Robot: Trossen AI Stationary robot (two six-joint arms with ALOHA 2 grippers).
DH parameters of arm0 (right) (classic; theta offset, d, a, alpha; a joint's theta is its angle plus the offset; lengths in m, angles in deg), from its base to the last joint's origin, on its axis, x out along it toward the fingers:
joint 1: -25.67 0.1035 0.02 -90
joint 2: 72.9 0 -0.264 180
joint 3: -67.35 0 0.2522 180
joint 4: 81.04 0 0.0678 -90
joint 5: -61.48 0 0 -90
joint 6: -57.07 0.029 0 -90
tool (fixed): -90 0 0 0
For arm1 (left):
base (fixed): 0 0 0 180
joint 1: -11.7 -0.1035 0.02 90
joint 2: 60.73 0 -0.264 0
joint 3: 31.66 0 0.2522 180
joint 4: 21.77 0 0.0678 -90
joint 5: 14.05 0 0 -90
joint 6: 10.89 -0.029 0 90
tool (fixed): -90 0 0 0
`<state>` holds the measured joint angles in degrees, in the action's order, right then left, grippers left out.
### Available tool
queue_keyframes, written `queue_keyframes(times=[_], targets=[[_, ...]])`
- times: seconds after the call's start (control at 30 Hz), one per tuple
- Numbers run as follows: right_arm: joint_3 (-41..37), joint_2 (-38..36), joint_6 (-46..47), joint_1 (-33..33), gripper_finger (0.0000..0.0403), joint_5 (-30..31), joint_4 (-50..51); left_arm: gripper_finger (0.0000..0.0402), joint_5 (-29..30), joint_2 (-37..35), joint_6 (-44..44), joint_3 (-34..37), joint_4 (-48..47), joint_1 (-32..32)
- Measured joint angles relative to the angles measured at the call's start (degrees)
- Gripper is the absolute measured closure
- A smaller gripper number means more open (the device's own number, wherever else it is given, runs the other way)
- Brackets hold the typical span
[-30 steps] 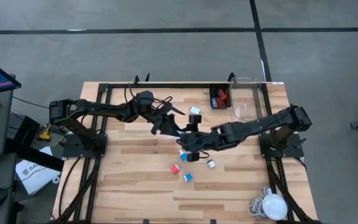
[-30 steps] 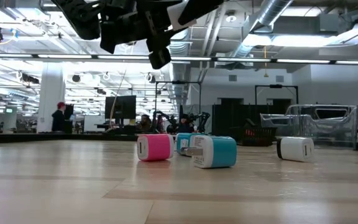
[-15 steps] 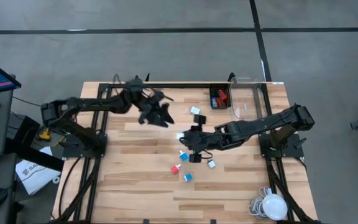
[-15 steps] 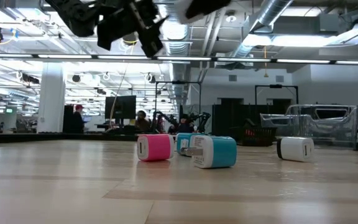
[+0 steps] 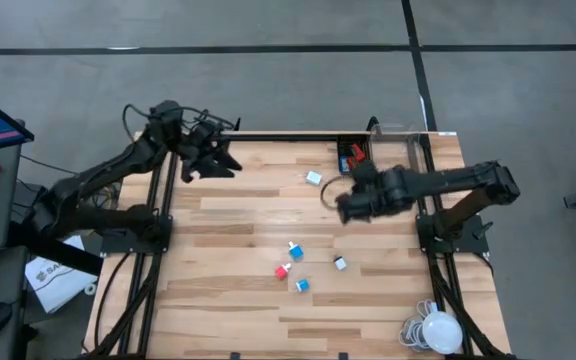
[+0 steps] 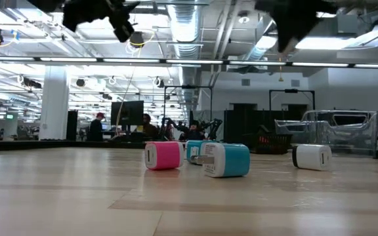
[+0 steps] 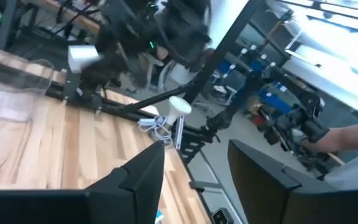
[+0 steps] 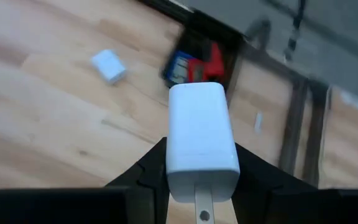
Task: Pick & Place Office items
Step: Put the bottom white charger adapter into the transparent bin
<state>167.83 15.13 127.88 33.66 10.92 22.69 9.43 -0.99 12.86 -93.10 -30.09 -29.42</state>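
The office items are small blocky plug pieces. In the high view a pale one (image 5: 313, 178) lies toward the far edge, and two light blue (image 5: 295, 250), one red (image 5: 282, 271) and one white (image 5: 339, 263) lie flat mid-table. The low view shows the pink-red block (image 6: 163, 156), a blue one (image 6: 227, 160) and a white one (image 6: 312, 157). My right gripper (image 5: 350, 203) hovers near the black tray (image 5: 351, 158), shut on a white block (image 8: 202, 137). My left gripper (image 5: 213, 160) is open at the table's far left corner, over nothing. My right gripper (image 8: 202, 169) pinches the white block between its two fingers, which lie on two opposite sides at its prong end (image 8: 180, 171). The rest of the block sticks out forward past the fingers. A metal prong (image 8: 204, 208) points back between them. The block is lifted clear of the table.
The black tray (image 8: 194, 62) at the far edge holds red and blue pieces. A clear bin (image 5: 398, 160) stands to its right. A white ball lamp with coiled cable (image 5: 436, 330) lies at the near right corner. Bare wood fills the table's left half.
My left arm has drawn back from mid-table to the far left corner, rising but still in sight at the top left of the low view. My right gripper, still shut on the white block, has moved from above the loose pieces toward the far right, near the black tray. The pieces on the table have stayed put.
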Motion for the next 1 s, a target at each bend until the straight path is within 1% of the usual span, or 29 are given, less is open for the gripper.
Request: queue_keyframes(times=[0.07, 0.17, 0.23, 0.3, 0.4, 0.5, 0.57, 0.7, 0.77, 0.83, 1.0], targets=[[-0.07, -0.96, 1.4, -4.43, 0.0289, -2.47, -0.18, 0.0237, 1.22, -2.33, -1.75, 0.0, -3.68, 0.0], [-0.54, -1.7, -1.36, -12.97, 0.0289, -7.35, -0.46, 0.0245, 3.27, -5.07, -2.8, 0.0, -7.54, 0.6], [-1.17, -1.65, -5.81, -19.14, 0.0289, -9.75, -0.31, 0.0249, 4.16, -6.79, -2.72, 0.38, -8.41, 0.63], [-2.41, -1.71, -12.29, -25.27, 0.0289, -12.1, -2.13, 0.0254, 4.67, -8.77, -2.28, 0.94, -8.52, 0.72], [-6.03, -2.48, -21.16, -34.05, 0.029, -17.9, -7.95, 0.0259, 5.84, -11.59, -2.03, 2.34, -10.24, 0.72], [-10.45, -5.4, -26.63, -41.6, 0.029, -22.76, -14.61, 0.0265, 6.8, -14.79, -0.43, 4.34, -10.46, 0.72], [-13.85, -8.09, -28.69, -46.04, 0.029, -25.37, -18.27, 0.0268, 7.55, -16.67, 0.84, 5.75, -10.49, 0.87], [-20.55, -13.6, -30.6, -54.57, 0.029, -30.82, -23.04, 0.0274, 11.16, -19.74, 2.1, 8.15, -10.44, 2.23], [-23.72, -15.45, -31.09, -58.52, 0.029, -35.74, -25.84, 0.0277, 12.91, -20.39, 2.17, 8.83, -10.49, 3.12], [-25.69, -16.06, -31.65, -61.22, 0.029, -38.47, -26.85, 0.028, 14.32, -20.39, 2.19, 8.97, -10.42, 4.09], [-25.04, -12.22, -32.35, -62.44, 0.029, -39.67, -27.59, 0.0284, 16.7, -19.34, 2.21, 9.03, -9.65, 5.94]])
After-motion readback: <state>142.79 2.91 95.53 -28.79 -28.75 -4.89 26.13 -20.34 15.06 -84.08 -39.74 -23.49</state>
